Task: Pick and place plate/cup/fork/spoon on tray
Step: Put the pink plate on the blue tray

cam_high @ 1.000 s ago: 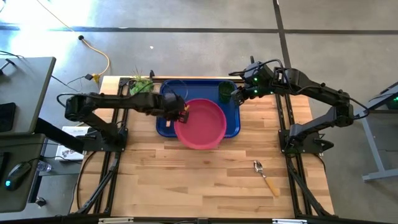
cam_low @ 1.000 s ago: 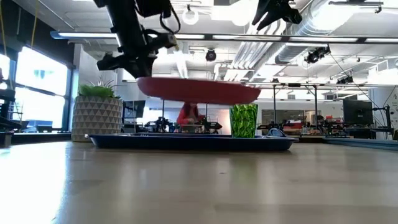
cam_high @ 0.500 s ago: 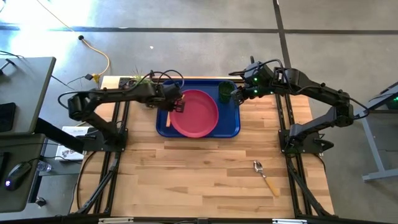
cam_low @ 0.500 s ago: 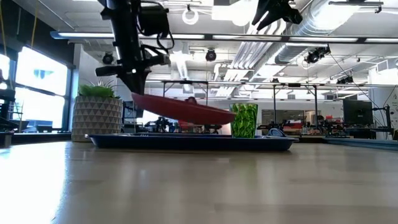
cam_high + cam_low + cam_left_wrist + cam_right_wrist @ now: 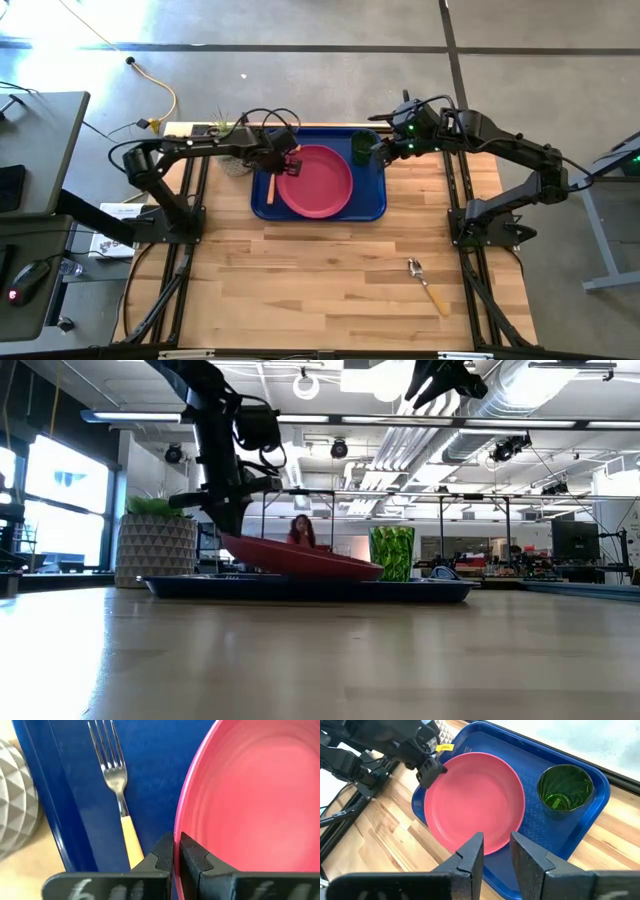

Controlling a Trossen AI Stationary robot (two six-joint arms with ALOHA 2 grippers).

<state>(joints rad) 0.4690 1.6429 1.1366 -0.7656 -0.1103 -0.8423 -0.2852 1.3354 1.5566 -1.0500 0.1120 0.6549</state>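
High view: the left gripper (image 5: 291,163), clamped on the plate (image 5: 318,180) rim, has carried it back over the tray (image 5: 372,205). It now sits lower, tilted, its far edge touching the tray toward the cup. Right gripper (image 5: 378,152), fingers apart, stays above the cup (image 5: 361,147). Spoon (image 5: 427,284) lies unmoved on the table (image 5: 300,290).

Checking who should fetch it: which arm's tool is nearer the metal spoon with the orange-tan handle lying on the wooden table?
Right. The right tool hovers by the green cup on the tray, up-table from the spoon. The left tool grips the pink plate's far edge, farther away.
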